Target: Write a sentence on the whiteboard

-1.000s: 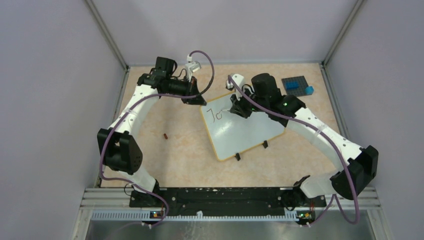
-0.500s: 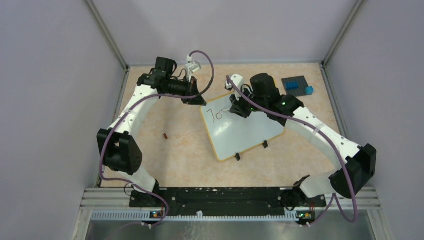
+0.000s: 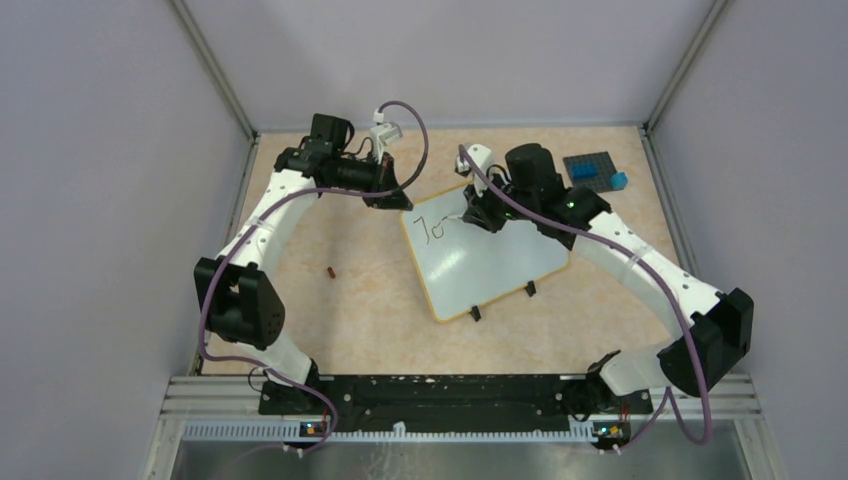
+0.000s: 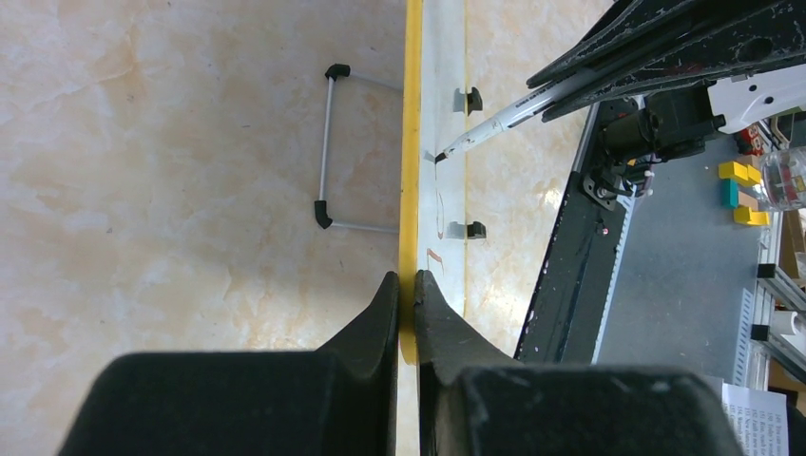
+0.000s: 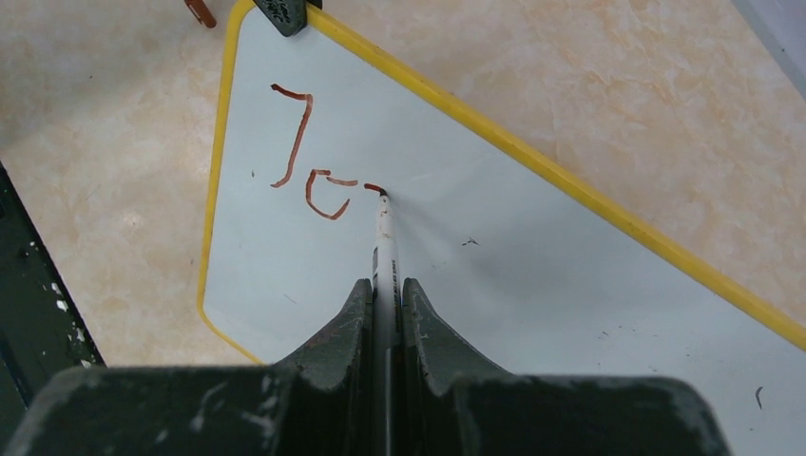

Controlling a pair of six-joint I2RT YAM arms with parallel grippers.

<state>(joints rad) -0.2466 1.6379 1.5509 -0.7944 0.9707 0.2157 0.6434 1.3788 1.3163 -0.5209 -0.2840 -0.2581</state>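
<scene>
— Starting at the left, what is lying beside the whiteboard (image 3: 490, 265)?

— A small reddish piece (image 3: 331, 271) is lying on the table (image 3: 340, 310), well to the whiteboard's left. Next, the left tool (image 4: 406, 277) is pinching the whiteboard's yellow rim at its far-left corner, with the jaws nearly together on the thin edge.

— And which way is the whiteboard running?

— Its long axis is going left to right, angling away from the arm bases toward the right. Its two black clip feet (image 3: 476, 313) are sitting on its near long edge. It is not lying flat but is propped.

— How is the sentence (image 5: 300, 133) coming along?

— Only "Jo" and a short stroke are showing, near the whiteboard's far-left corner and running along its long axis.

— What about the right tool (image 5: 385, 285)?

— It is gripping a white marker (image 5: 384, 237) between narrow jaws. The marker is pointing toward the whiteboard's far edge, its tip touching the end of that short stroke.

— Is anything holding things?

— Beyond the whiteboard's far-right corner, a dark blue studded plate (image 3: 598, 160) is carrying a blue brick (image 3: 584, 172). A brighter blue brick (image 3: 619, 180) is sitting at the plate's right edge.
</scene>
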